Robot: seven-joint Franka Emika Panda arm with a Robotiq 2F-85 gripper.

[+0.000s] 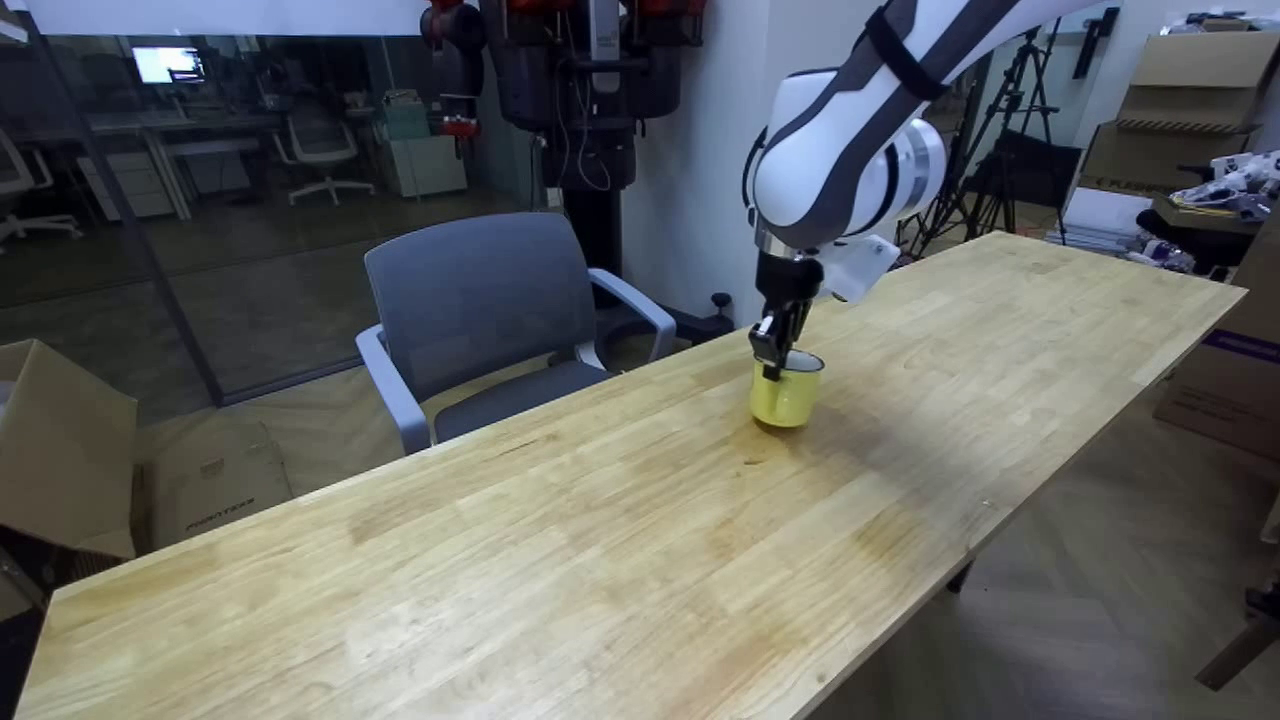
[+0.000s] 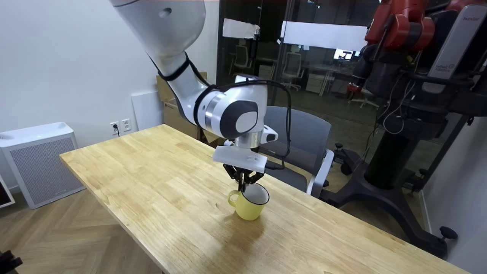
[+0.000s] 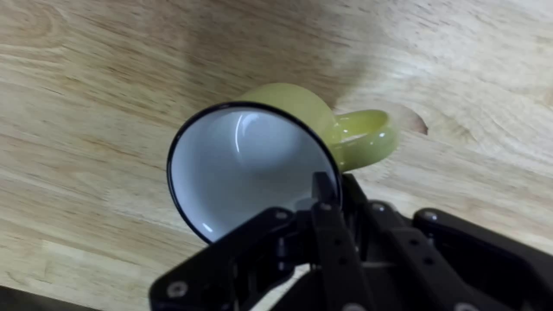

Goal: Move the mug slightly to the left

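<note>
The small yellow mug is at the middle of the long wooden table, and it also shows in an exterior view. In the wrist view the mug shows its white inside, dark rim and yellow handle. My gripper is shut on the mug's wall near the handle, one finger inside and one outside. The gripper points down from above in both exterior views. The mug looks slightly tilted. I cannot tell whether its base touches the table.
A grey chair stands against the table's long edge, close to the arm. A black and red robot stands behind the chair. A cardboard box is on the floor by the table's end. A white air purifier stands near the wall.
</note>
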